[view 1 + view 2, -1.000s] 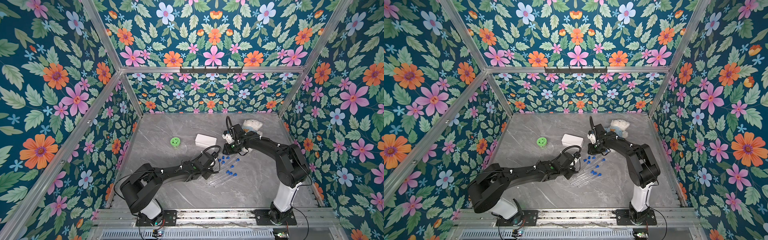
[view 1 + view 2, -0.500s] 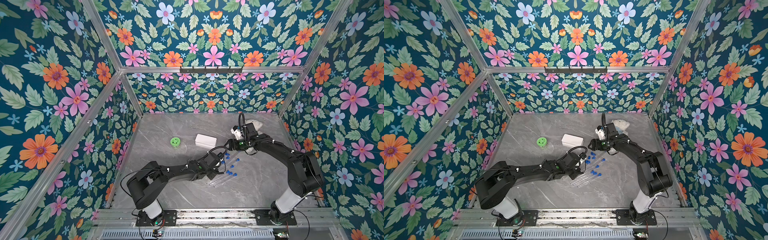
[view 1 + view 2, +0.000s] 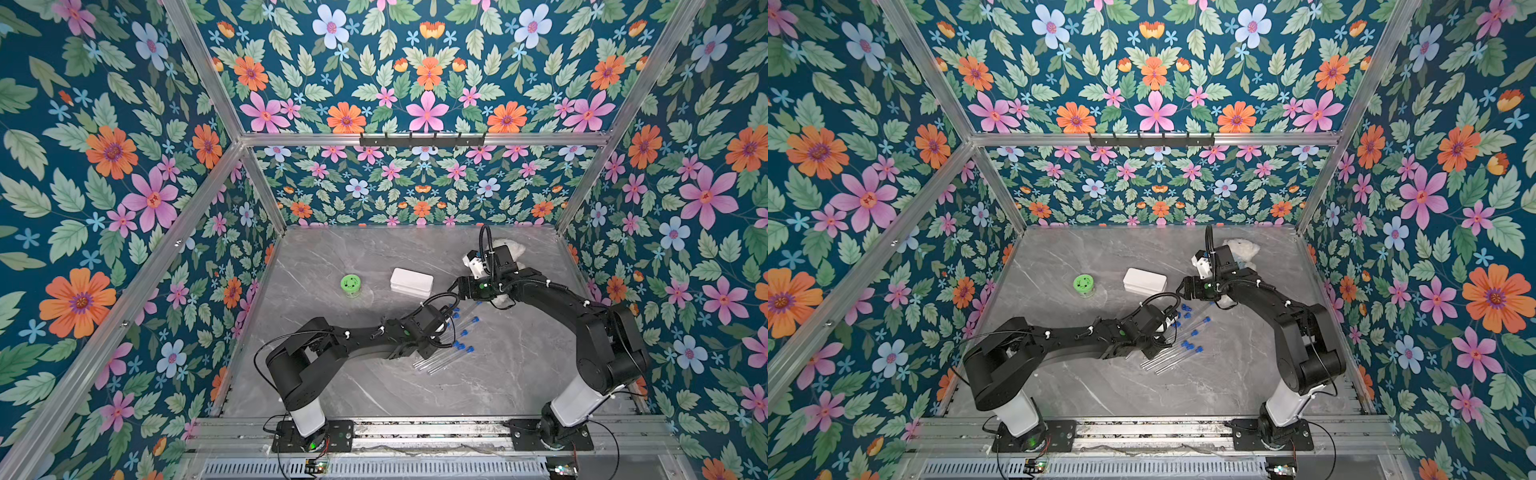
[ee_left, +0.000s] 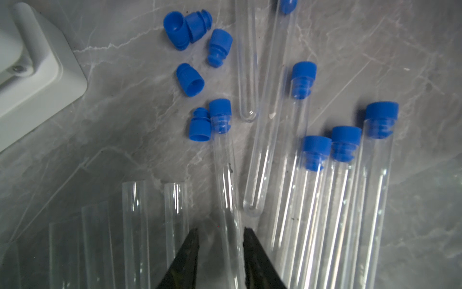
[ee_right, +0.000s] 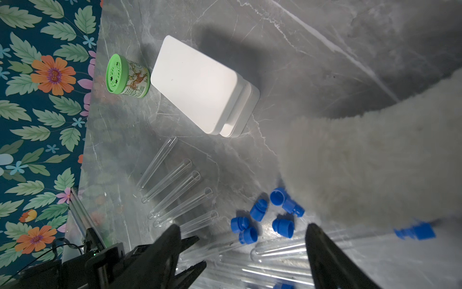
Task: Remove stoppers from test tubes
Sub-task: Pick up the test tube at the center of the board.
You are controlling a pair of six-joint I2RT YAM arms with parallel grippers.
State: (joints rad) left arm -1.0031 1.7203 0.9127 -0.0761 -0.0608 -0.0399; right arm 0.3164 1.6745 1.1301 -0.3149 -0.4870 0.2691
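Well, my left gripper (image 4: 220,232) has its jaws drawn narrow around a tube (image 4: 225,175) with its stopper (image 4: 220,108) in place. Whether I am actually clamping it, I cannot tell. My right gripper (image 5: 243,240) hangs wide apart and empty over the loose stoppers (image 5: 282,227) scattered on the table (image 5: 312,50). Capped tubes (image 4: 342,200) lie just beside the one I straddle. Open tubes (image 5: 175,186) lie in a row near the box (image 5: 197,85).
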